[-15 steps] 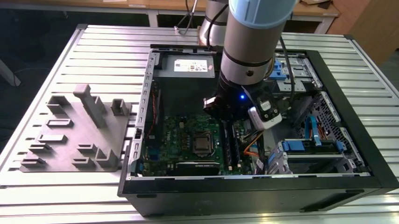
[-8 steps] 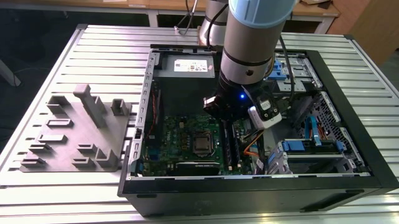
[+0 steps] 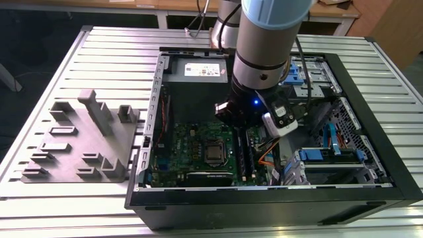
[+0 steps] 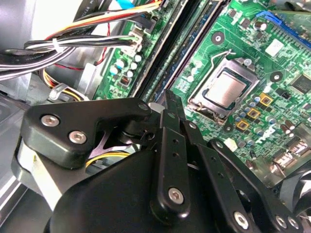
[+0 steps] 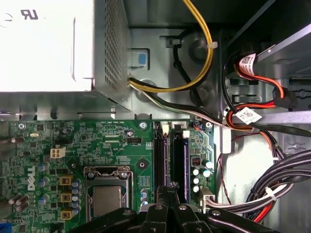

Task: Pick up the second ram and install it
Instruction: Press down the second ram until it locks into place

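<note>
Your gripper [image 5: 171,190] hangs over the motherboard's [image 4: 233,43] memory slots [image 5: 170,155], jaws clenched together with nothing between them; the second ram [image 3: 242,151] looks seated in the slot just beneath the fingertips, so installation appears largely done.

A silver, slatted metal table [image 3: 86,54] with long parallel grooves carries the work in the exterior view. An open black computer case [image 3: 264,203] lies on its side toward the exterior view's right, its interior facing up. Just beside it, toward the exterior view's left, a grey plastic block [image 3: 79,144] with upright slotted posts rests flat on the slats, its edge near the case wall. Bare slats run along the table's far edge behind both.
</note>
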`<state>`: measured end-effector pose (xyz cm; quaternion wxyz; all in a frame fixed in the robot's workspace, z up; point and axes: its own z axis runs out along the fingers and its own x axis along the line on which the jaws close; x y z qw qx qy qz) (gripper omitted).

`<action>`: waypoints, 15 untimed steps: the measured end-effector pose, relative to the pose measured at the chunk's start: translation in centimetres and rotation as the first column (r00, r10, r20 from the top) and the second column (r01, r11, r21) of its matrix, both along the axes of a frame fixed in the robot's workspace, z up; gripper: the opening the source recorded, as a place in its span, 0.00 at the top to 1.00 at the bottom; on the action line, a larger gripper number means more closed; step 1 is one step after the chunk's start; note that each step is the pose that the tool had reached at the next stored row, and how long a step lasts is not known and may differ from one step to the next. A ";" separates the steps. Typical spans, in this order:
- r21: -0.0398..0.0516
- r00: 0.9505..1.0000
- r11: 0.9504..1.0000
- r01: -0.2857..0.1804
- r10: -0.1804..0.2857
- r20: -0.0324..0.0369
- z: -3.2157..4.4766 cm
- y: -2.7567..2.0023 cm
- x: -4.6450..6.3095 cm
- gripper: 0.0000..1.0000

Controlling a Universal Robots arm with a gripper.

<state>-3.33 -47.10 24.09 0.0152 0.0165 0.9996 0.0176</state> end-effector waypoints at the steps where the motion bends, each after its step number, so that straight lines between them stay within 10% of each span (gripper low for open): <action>1: 0.000 1.000 1.000 0.000 0.000 0.000 0.00 0.08 0.0 0.93; 15: 0.000 1.000 1.000 0.000 0.000 0.000 -0.06 1.04 0.0 0.93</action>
